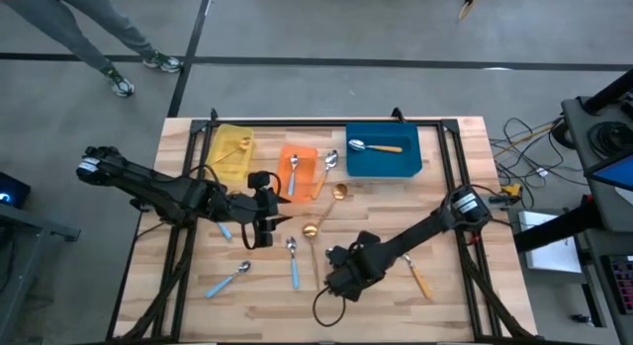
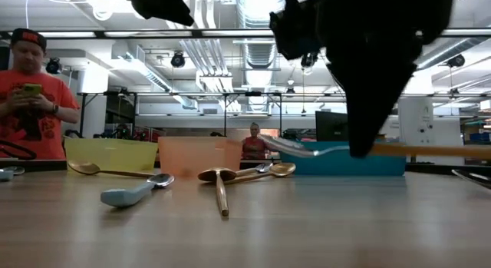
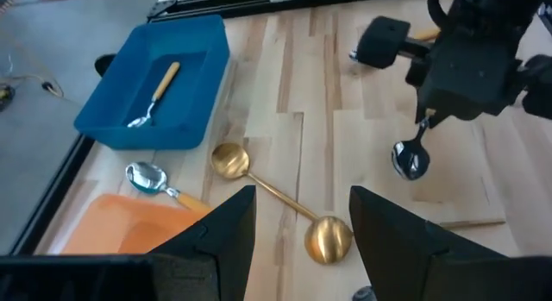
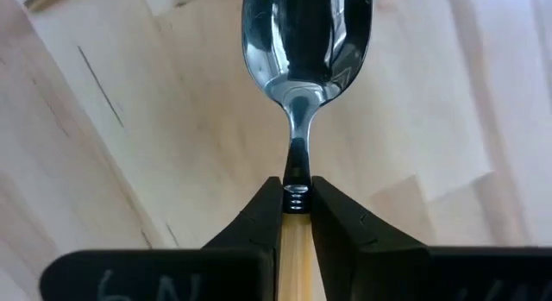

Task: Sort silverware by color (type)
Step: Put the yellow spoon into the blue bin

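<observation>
Yellow, orange and blue bins stand in a row along the table's far edge, left to right: the yellow bin (image 1: 233, 147), the orange bin (image 1: 297, 172) and the blue bin (image 1: 383, 152), which already holds one orange-handled spoon (image 1: 376, 147). In front of the orange bin hovers the left gripper (image 1: 265, 218), fingers apart and empty, pointed toward two crossed gold spoons (image 3: 280, 197), probably its next pick. Blue-handled spoons (image 1: 293, 262) lie loose on the near boards, unsorted. Right of them, the right gripper (image 4: 296, 200) is clamped on the neck of a second orange-handled spoon (image 4: 304, 42), bowl forward and clear of the wood; held so, it can likely be carried to the blue bin and dropped beside its match.
</observation>
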